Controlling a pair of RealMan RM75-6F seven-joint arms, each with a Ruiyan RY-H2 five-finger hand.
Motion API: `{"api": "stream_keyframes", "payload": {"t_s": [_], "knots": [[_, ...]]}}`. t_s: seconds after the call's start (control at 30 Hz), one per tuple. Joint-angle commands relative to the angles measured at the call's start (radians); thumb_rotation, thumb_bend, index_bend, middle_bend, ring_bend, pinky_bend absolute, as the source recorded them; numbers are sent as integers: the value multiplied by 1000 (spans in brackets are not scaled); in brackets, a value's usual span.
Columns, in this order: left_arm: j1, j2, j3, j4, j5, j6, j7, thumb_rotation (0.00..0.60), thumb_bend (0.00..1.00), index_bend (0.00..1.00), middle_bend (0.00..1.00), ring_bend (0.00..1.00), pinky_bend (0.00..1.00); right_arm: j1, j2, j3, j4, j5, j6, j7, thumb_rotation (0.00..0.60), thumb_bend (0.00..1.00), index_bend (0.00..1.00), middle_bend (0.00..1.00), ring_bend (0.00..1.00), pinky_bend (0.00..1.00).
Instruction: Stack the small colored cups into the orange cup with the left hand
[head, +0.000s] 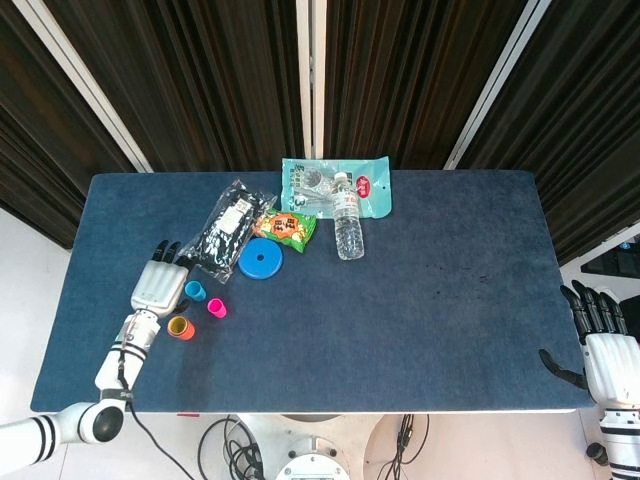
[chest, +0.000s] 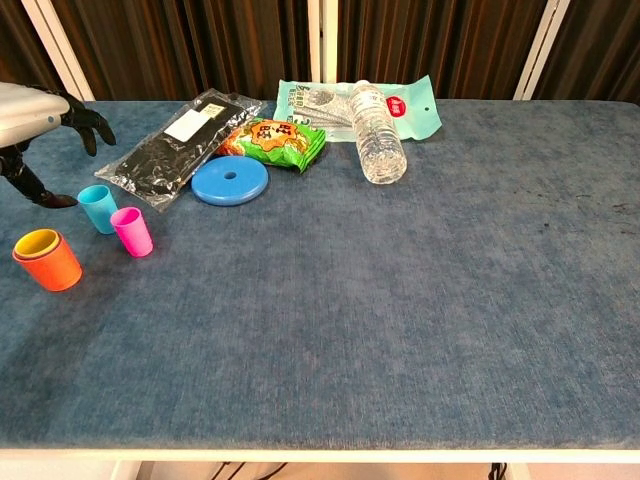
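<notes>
Left hand (head: 157, 286) released just left of blue cup (head: 194, 290), right hand (head: 604, 352) released, wrist cropped

**Three little cups near the left edge of the desk**

The orange cup (chest: 47, 265) stood upright on the blue desk (chest: 400, 300), close to its left side. It was short and round, and a yellow cup (chest: 36, 240) already sat inside it, with only its rim showing above the orange one. The pink cup (chest: 132, 231) stood upright just to the right of the orange cup, not touching it. The light blue cup (chest: 98, 208) stood upright a little behind the pink one, near it but apart. From above, the orange cup (head: 180, 327), pink cup (head: 216, 307) and light blue cup (head: 194, 290) made a small triangle.
</notes>
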Motion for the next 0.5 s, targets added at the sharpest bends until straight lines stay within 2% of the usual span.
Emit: {"api": "stream_keyframes", "payload": {"t_s": [0.03,0.5], "knots": [[-15,-11,10,25,-16,-25,-3,600,211,241,282,29,0,0,-2,0,4,2,-2,4,600,156,0,0,0,0],[-43,-42,32,105,8,-68,-86,600,213,309,361,30,0,-1,-6,0,15,16,-11,5,600,156,0,0,0,0]]}}
